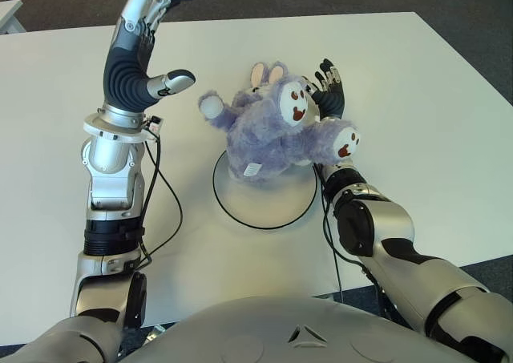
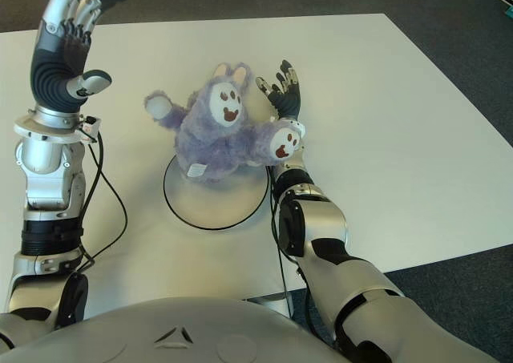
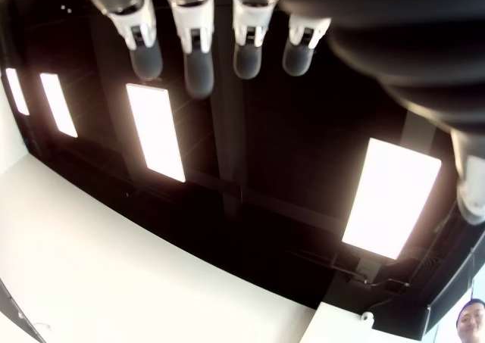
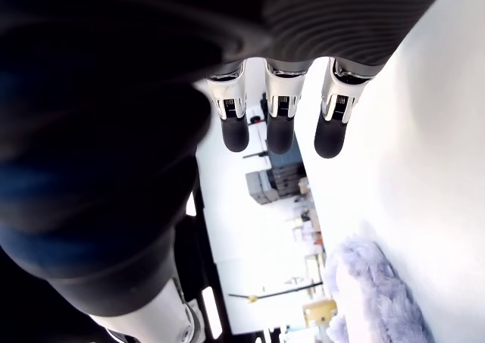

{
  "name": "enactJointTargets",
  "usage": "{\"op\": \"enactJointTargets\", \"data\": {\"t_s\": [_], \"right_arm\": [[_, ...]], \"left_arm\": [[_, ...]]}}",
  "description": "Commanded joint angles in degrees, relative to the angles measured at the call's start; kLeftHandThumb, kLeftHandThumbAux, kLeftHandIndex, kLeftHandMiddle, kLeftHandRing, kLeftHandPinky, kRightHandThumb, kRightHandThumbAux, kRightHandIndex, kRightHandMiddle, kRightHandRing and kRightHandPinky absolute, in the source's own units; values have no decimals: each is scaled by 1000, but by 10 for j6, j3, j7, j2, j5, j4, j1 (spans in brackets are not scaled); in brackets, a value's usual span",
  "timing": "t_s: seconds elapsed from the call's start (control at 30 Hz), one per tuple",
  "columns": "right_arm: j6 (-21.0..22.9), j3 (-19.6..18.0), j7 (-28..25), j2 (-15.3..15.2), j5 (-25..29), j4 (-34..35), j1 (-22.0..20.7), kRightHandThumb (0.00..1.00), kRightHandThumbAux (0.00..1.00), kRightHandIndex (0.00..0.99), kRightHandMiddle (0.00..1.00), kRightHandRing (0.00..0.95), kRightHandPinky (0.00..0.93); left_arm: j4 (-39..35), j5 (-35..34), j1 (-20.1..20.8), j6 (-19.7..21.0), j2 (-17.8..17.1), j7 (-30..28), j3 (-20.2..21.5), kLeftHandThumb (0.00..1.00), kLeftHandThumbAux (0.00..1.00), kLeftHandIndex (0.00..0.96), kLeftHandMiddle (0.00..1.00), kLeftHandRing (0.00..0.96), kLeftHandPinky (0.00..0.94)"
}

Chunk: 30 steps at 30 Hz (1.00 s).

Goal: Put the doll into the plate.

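- Purple doll [image 1: 268, 135] already lies on the plate [image 1: 264, 207]; you're at release.
- Your right hand [image 1: 329, 86] is spread, empty: withdraw it.
- Left hand [image 1: 144, 38] raised, relaxed.

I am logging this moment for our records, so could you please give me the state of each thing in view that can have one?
doll: lying partly on the plate, head and one arm overhanging its far rim, held by neither hand.
plate: flat on the table, near part bare.
left hand: raised, fingers spread, holding nothing.
right hand: beside the doll's head, fingers open, holding nothing.
table: white, bearing the plate.
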State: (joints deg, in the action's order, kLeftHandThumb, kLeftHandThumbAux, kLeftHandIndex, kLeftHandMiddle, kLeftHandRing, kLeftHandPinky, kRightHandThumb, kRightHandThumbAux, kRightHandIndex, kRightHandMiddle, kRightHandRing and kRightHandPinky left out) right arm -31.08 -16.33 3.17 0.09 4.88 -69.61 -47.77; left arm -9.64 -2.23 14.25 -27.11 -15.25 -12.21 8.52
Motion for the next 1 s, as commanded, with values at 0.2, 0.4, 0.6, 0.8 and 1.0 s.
{"op": "enactJointTargets", "data": {"t_s": [0.2, 0.4, 0.6, 0.8, 1.0], "right_arm": [[5, -3, 1, 6, 8, -16, 26, 278, 897, 113, 92, 76, 118], [5, -3, 0, 5, 7, -15, 26, 280, 890, 104, 89, 75, 112], [4, -3, -1, 5, 7, -15, 27, 275, 886, 97, 82, 69, 108], [3, -1, 1, 4, 4, -14, 28, 258, 879, 96, 75, 61, 103], [3, 0, 1, 3, 3, -14, 28, 246, 880, 100, 74, 58, 99]], "left_arm": [[5, -62, -22, 19, 11, -4, 6, 0, 327, 0, 58, 61, 0], [10, -98, -34, 22, 12, -9, 10, 0, 288, 0, 40, 26, 0], [23, -104, -36, 10, 21, -4, 12, 0, 275, 0, 36, 13, 0], [62, -88, -17, -7, 38, 9, 15, 0, 283, 0, 46, 25, 0], [94, -78, -2, -20, 42, 9, 15, 0, 278, 0, 57, 54, 23]]}}
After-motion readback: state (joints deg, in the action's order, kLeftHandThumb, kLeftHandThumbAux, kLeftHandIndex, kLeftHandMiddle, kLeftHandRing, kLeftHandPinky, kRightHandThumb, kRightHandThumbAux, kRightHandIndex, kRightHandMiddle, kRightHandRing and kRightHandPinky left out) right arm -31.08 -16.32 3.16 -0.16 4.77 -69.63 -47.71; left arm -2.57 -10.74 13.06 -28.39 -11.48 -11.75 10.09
